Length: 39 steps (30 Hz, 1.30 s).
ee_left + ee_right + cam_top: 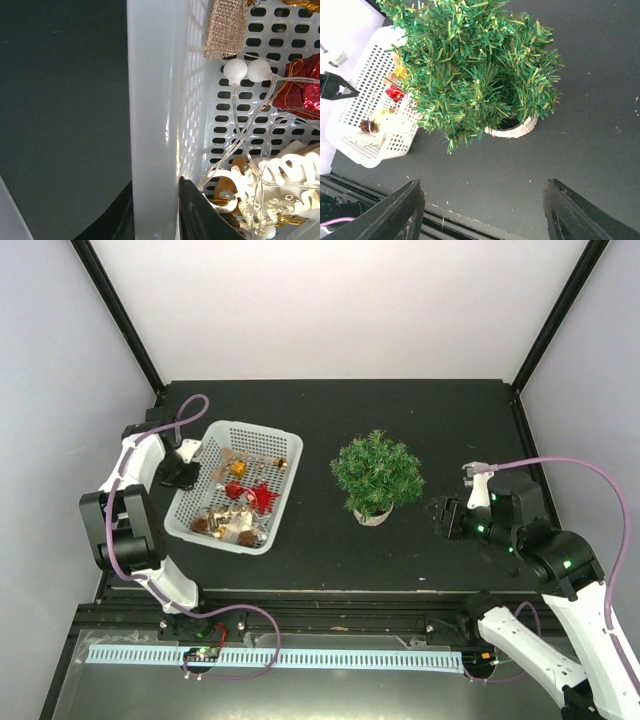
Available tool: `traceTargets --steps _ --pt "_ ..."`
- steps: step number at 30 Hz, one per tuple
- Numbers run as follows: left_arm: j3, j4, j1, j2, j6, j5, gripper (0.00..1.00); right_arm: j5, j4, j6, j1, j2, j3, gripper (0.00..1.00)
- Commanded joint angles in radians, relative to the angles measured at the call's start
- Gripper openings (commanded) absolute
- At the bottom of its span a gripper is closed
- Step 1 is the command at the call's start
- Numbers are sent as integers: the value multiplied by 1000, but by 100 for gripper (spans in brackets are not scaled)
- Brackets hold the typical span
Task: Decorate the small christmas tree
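- At the bottom edge of the right wrist view, my right gripper (484,182) is spread wide. One dark finger sits at lower left, the other at lower right. Only bare black table (590,100) shows between them, and they hold nothing.
- Just beyond that gap, in the upper middle of the frame, the tree (470,75) stands upright in its whitish pot (517,131). The pot rests on the table, apart from my fingers.
- Further off, at the left edge of that frame, the white basket (355,150) sits on the table. The tree's sprigs overlap its right side in this view, and from here I cannot tell whether they touch.
- At the bottom of the left wrist view, my left gripper (156,182) is pinching the basket's smooth white rim. One black finger (115,220) presses the outer side, the other the inner side.
- Past the inner finger, on the basket's slotted floor at lower right, lies white and gold glitter lettering (285,172) tangled in clear wire.
- Higher up the frame are two white beads (235,70), a red foil ornament (302,95) at right and a burlap scrap (227,30) at top.
- In the overhead view, the tree stands at centre, well apart from the basket at centre left. My right gripper is near it on the right.
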<state>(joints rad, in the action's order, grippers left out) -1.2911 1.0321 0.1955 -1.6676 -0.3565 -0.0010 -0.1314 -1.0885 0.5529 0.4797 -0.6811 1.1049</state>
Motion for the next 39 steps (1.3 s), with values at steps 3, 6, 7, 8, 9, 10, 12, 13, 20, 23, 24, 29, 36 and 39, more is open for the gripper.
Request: traceTargets --steps 3,6,7,8,9,10,12,13,20,23,24,29,36,39 --pt "-90 -12 117 -43 -180 -31 23 10 -73 -7 -6 -32 89 67" --pt "-116 -17 135 -90 -215 -18 26 20 -108 8 -6 -40 119 68" --pt "-120 -23 138 -99 -218 -13 26 31 -120 12 -6 -43 127 68" --pt "-124 -25 141 -110 -218 -6 27 35 -130 13 -6 -47 136 68" --pt "-127 -27 143 -117 -220 1 27 34 -140 10 -6 -53 146 68" --pt "-132 -30 143 -126 -220 4 28 32 -150 6 -6 -61 160 69" --pt "-154 -40 146 -140 -219 1 29 27 -165 -10 -6 -69 183 70" --pt "-165 -41 149 -145 -216 -3 30 26 -170 -19 -6 -70 191 72" --pt "-272 38 159 -81 -223 99 63 -3 -184 -43 -6 -91 202 75" --pt "-306 88 142 -46 -233 140 67 5 -179 -44 -6 -82 191 75" --pt "-307 99 132 -35 -235 143 67 11 -182 -45 -7 -79 187 75" --pt "-217 114 86 38 -237 149 67 9 -181 -67 -6 -92 163 75" --pt "0 30 35 80 -237 73 65 16 -160 -75 -6 -126 171 76" --pt "37 5 22 67 -233 43 65 28 -163 -82 -6 -137 185 76"
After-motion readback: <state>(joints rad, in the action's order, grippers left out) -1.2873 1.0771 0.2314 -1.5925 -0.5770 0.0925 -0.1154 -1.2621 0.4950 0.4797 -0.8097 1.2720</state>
